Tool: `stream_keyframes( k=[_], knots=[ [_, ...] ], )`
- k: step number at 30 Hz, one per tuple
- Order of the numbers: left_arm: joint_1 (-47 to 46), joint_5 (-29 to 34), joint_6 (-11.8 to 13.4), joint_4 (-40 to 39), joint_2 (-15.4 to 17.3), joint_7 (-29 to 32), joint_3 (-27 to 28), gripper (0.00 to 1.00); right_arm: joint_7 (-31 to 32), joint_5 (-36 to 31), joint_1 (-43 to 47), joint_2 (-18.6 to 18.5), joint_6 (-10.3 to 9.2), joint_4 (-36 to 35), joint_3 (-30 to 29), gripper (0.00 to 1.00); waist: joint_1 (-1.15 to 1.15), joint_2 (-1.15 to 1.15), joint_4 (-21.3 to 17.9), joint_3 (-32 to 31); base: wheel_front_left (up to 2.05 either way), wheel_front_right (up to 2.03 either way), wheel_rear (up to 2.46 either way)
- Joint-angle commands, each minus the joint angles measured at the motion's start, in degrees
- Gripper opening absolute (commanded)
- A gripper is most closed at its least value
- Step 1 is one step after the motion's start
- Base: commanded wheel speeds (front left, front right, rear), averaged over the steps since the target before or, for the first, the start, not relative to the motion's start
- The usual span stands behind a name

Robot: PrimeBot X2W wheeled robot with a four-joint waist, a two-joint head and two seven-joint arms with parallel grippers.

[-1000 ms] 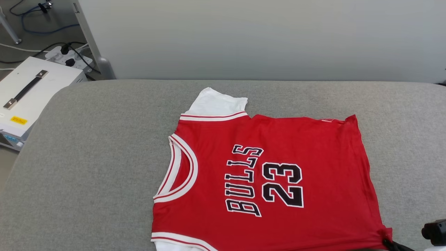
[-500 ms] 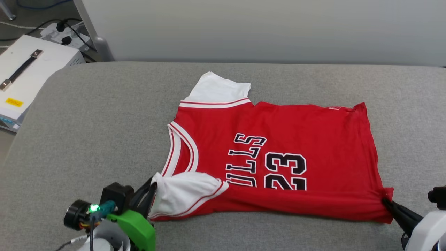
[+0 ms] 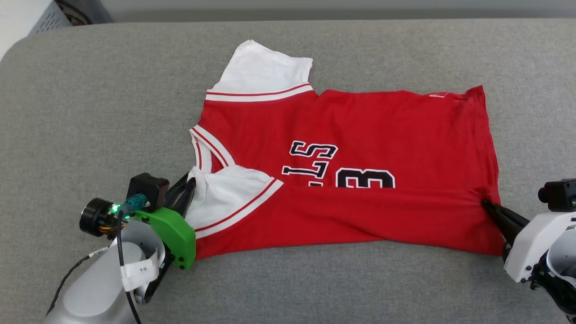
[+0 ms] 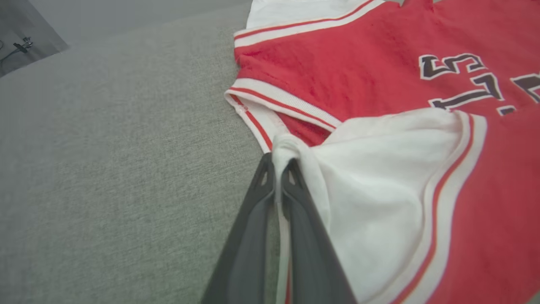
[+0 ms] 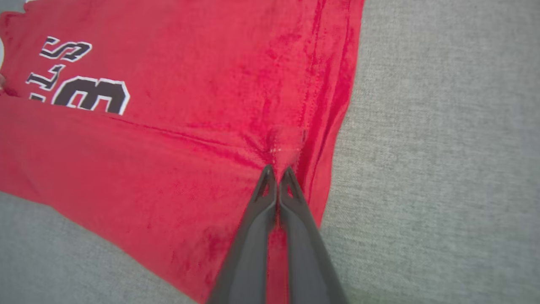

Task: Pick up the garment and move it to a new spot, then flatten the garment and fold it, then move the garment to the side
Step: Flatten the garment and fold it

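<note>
The garment (image 3: 360, 135), a red jersey with white sleeves and black lettering, lies sideways on the grey table, its near half folded up over the lower part of the lettering. My left gripper (image 3: 191, 182) is shut on the near white sleeve (image 4: 379, 177), pinching bunched white cloth between its tips (image 4: 278, 162). At the jersey's hem my right gripper (image 3: 486, 203) is shut on the near red corner (image 5: 287, 143), its tips (image 5: 276, 171) pressed together on the cloth. The far white sleeve (image 3: 263, 69) lies flat.
The grey padded table (image 3: 90, 112) stretches wide on both sides of the jersey. Beyond its rounded far-left corner stands a white box (image 3: 22, 18).
Both grippers have carried the near edge of the jersey farther over its front, covering more of the lettering and number. The head camera has tilted down, so the whole picture has shifted.
</note>
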Motion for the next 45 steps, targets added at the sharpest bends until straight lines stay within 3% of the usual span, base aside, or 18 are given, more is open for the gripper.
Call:
stream_keyframes(
  k=[1, 12, 13, 14, 15, 19, 22, 26, 32, 37, 41, 45],
  knots=[
    [-1.44, 0.37, -0.72, 1.95, -1.02, -0.62, -0.35, 0.00, 0.05, -0.66, -1.20, 0.26, -0.08, 1.01, 0.24, 0.00, 0.00, 0.00, -0.66, 3.09, 0.00, 0.00, 0.00],
    [-3.00, 0.41, -4.81, 15.01, -5.77, -3.34, -2.67, 0.00, -1.87, -0.40, -2.68, 1.32, -0.08, 4.50, 2.31, 0.00, 0.00, 0.00, -0.14, 2.01, 0.00, 0.00, 0.00],
    [-3.14, 0.21, -4.98, 15.38, -6.01, -3.69, -2.41, 0.20, -2.09, -0.05, -2.49, 1.35, -0.08, 4.40, 2.34, 0.33, 0.00, 0.00, 0.09, 1.48, 0.00, 0.00, 0.00],
    [-3.41, 0.08, -4.96, 15.45, -6.07, -4.04, -1.92, 1.00, -2.40, 0.18, -2.26, 1.18, -0.08, 4.09, 2.35, 0.54, 0.00, 0.00, 0.38, 0.91, 0.00, 0.00, 0.00],
    [-3.71, 0.14, -4.92, 15.34, -5.94, -4.29, -1.55, 1.00, -2.87, 0.19, -2.05, 0.97, -0.08, 3.79, 2.17, 1.00, 0.00, 0.00, 0.65, 0.44, 0.00, 0.00, 0.00],
    [-5.94, 0.09, -5.32, 12.32, -2.99, -4.58, 0.56, 1.00, -4.46, 0.09, -0.31, -0.44, -0.08, 1.13, 0.73, 1.00, 0.00, 0.00, 2.13, -2.39, 0.00, 0.00, 0.00],
    [-7.72, -0.99, -6.16, 9.80, -0.53, -0.71, 0.74, 1.00, -4.72, -0.68, 0.57, -0.83, -0.08, -0.37, -0.63, 1.00, 0.00, 0.00, 2.83, -3.66, 0.00, 0.00, 0.00],
    [-10.27, -5.39, -7.20, 5.17, 2.47, 8.97, 1.14, 1.00, -3.66, -1.51, 1.46, -0.81, -0.08, -2.26, -2.36, 1.00, 0.00, 0.00, 3.55, -4.50, 0.00, 0.00, 0.00],
    [-13.93, -12.49, -7.87, -1.74, 5.95, 28.46, -1.73, 1.00, -0.19, -2.07, 2.45, -0.23, -0.08, -4.04, -3.47, 1.00, 0.00, 0.00, 4.09, -4.76, 0.00, 0.00, 0.00],
    [-15.57, -19.84, -7.98, -5.86, 6.79, 45.11, -4.84, 1.00, 1.93, -2.47, 3.38, 0.32, -0.08, -4.94, -4.24, 1.00, 0.00, 0.00, 4.15, -4.77, 0.00, 0.00, 0.00],
    [-14.84, -22.53, -7.77, -6.60, 6.71, 51.83, -6.94, 1.00, 3.52, -2.65, 3.28, 1.03, -0.08, -5.77, -3.96, 1.00, 0.00, 0.00, 3.15, -4.31, 0.00, 0.00, 0.00],
    [-11.18, -23.44, -7.44, -3.87, 6.20, 52.52, -8.70, 1.00, 4.54, -2.47, 2.08, 2.37, -0.08, -5.81, -3.24, 1.00, 0.00, 0.00, 0.86, -2.88, 0.00, 0.00, 0.00]
  ],
)
